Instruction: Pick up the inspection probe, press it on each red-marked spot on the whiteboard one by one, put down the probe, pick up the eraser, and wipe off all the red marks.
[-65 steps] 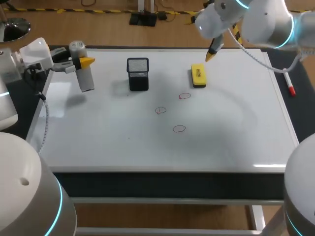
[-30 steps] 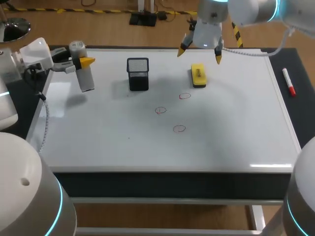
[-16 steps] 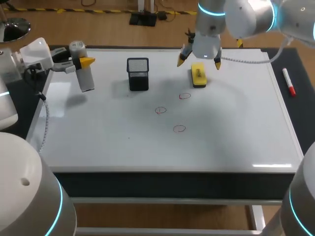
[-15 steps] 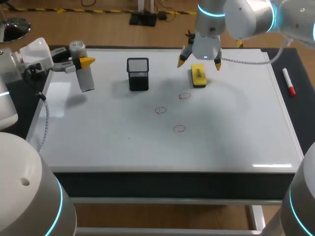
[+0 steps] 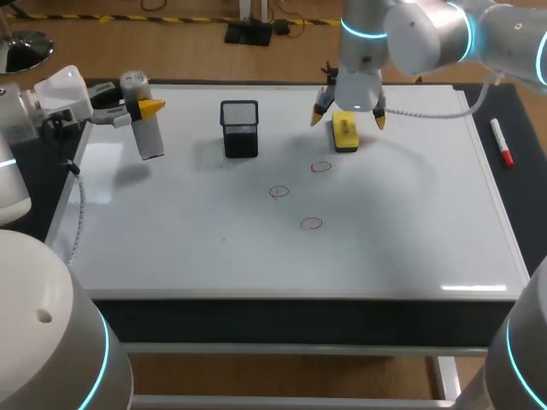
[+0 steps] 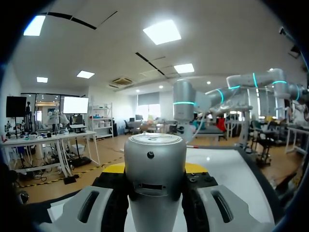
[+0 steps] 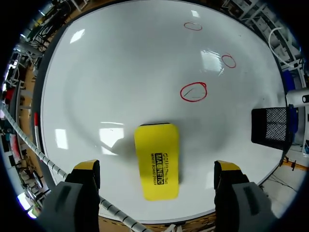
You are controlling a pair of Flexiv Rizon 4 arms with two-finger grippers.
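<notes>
Fingers of the right tool (image 5: 348,119) are spread wide, one each side of the yellow eraser (image 7: 156,154) lying far-middle on the whiteboard (image 5: 214,248). The left tool (image 5: 137,108) is clamped on the probe (image 5: 147,132), far left. Three red marks (image 5: 320,167) sit just nearer.

Left arm (image 5: 38,342) and right arm (image 5: 432,30) cased in glossy white rounded shells, ringed with cyan light bands, grey fingers (image 7: 72,207) tipped yellow, white coiled cable (image 5: 79,213) attached.
</notes>
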